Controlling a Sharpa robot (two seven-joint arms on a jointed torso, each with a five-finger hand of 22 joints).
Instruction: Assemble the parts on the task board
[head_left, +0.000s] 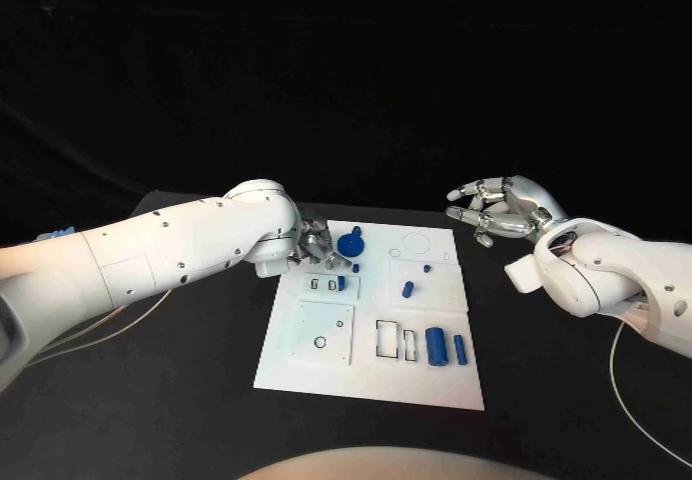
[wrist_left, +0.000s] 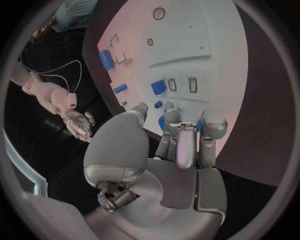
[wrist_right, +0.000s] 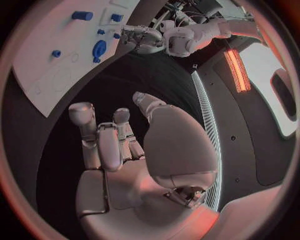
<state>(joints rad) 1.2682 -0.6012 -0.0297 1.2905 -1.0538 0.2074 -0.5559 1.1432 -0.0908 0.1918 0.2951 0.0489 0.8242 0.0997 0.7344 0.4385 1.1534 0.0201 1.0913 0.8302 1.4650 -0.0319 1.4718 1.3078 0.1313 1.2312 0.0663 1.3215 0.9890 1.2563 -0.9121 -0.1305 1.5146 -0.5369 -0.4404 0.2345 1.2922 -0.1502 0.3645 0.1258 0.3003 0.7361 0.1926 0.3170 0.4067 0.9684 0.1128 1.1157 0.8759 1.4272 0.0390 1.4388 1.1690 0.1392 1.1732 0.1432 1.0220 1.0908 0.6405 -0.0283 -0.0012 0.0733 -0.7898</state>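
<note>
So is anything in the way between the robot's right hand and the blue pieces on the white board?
Nothing visible is. The right hand hangs empty over bare black table past the board's far right corner. The nearest blue piece lies on open board. The left hand works at the opposite edge.

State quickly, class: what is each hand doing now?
Left hand: over the task board near a blue part; hold cannot be told.
Right hand: open, holding nothing.

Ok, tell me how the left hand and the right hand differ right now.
The left hand reaches over the task board, its fingers above the board near the round blue part; the right hand hangs over the black table, off the board. The left hand's fingers hover above the parts; the right hand's are apart and hold nothing. Both are silver, on white arms.
</note>
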